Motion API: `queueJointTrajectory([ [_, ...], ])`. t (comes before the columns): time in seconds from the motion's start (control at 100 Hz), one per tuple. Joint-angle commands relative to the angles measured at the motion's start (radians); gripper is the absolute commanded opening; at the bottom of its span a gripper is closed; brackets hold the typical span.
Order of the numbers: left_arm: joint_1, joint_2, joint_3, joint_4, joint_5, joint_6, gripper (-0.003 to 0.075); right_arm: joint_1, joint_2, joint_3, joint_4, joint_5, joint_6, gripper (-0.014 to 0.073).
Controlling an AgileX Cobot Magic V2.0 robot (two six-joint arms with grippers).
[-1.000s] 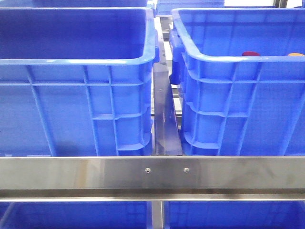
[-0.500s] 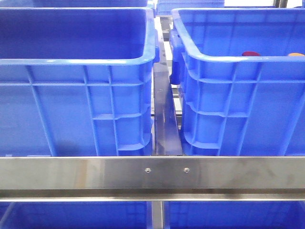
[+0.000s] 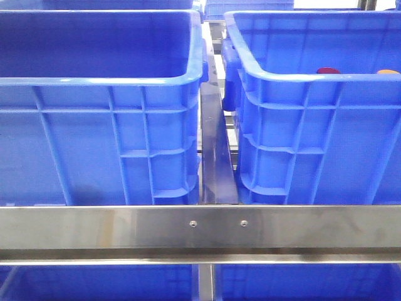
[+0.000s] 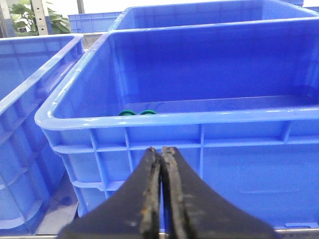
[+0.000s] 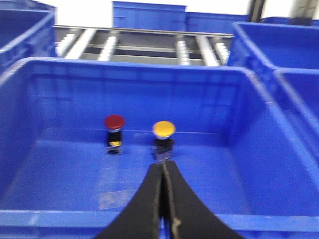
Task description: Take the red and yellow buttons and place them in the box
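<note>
Both tools are pressed together with nothing between their fingers. Starting on the left, the left tool (image 4: 161,191) hangs outside the near wall of a blue crate (image 4: 199,117), its black fingers meeting in a thin seam just below the thick rim. Two small green pieces (image 4: 138,112) peek over that rim from the crate floor, near the left corner. Another crate (image 4: 25,114) stands beside it, and green leaves (image 4: 37,22) show far behind.

In the front view two blue crates sit side by side behind a steel rail (image 3: 200,229), with a dark metal strip (image 3: 216,157) in the gap between them. The left crate (image 3: 100,144) has ribbed walls and its floor is hidden by its near wall. The box on the right (image 3: 313,144) shows the red button (image 3: 328,71) and the yellow button (image 3: 389,72) only as caps peeking above its near rim.

The right tool (image 5: 163,199) hovers above the near rim of that box. Inside, both buttons stand upright on dark bodies near the far wall, red on one side, yellow just beside it, apart. The closed fingertips line up just in front of the yellow one. Conveyor rollers (image 5: 144,45) run behind.
</note>
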Motion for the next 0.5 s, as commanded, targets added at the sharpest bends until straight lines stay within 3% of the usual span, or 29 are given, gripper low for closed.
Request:
queueJointTrajectory([
  [0.0, -0.009, -0.034, 0.047, -0.007, -0.084, -0.01, -0.0019, -0.013, -0.023, 0.003, -0.094, -0.116, 0.073, -0.0067],
  [0.19, -0.009, -0.034, 0.047, -0.007, -0.084, -0.01, -0.0019, -0.013, -0.144, 0.176, -0.094, -0.264, 0.074, -0.0067],
  [0.39, -0.009, -0.034, 0.047, -0.007, -0.084, -0.01, -0.0019, -0.013, -0.298, 0.348, -0.094, -0.287, 0.08, -0.0067],
  [0.49, -0.009, -0.034, 0.047, -0.007, -0.084, -0.01, -0.0019, -0.015, -0.381, 0.344, -0.114, -0.191, 0.084, -0.0067],
])
